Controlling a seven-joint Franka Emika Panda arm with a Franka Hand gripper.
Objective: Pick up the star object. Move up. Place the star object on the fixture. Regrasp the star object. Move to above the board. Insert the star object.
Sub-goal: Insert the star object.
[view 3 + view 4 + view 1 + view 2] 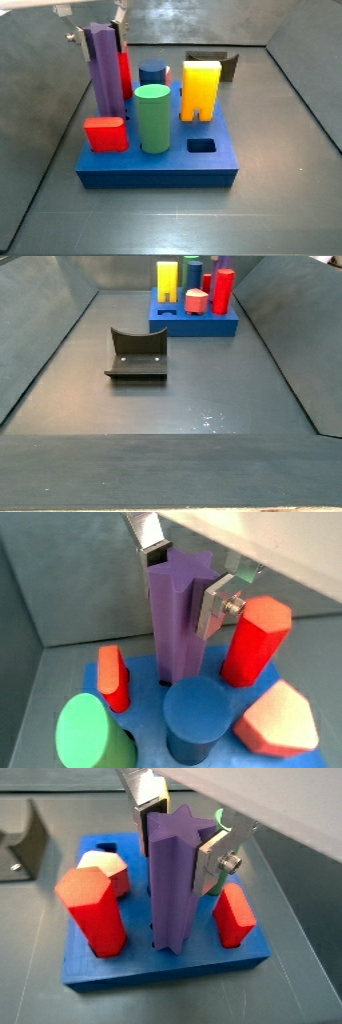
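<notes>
My pincer point(185, 830) is up over the blue board point(160, 963), its silver plates clamped on the top of the purple star object point(177, 878). The star stands upright with its foot down at the board, between the red pieces; whether it sits fully home in its hole I cannot tell, though the base is in sight in both wrist views.

What the board holds: in a side view, a green cylinder point(154, 118) stands at the front, a short red block point(106, 133) beside it, a yellow piece point(202, 89) with a notch at its foot behind, a dark blue cylinder point(154, 74) further back, and the star point(103, 65) tall at the rear left. One square hole point(201, 146) lies open near the yellow piece.

In a wrist view the blue cylinder point(198, 717) sits just beside the star's foot, a red hexagonal post point(257, 640) past it, and an orange-red block point(277, 719).

The fixture point(136, 354) stands on the grey floor, well apart from the board point(194, 324). There the far pieces crowd together and my pincer is out of the frame.
</notes>
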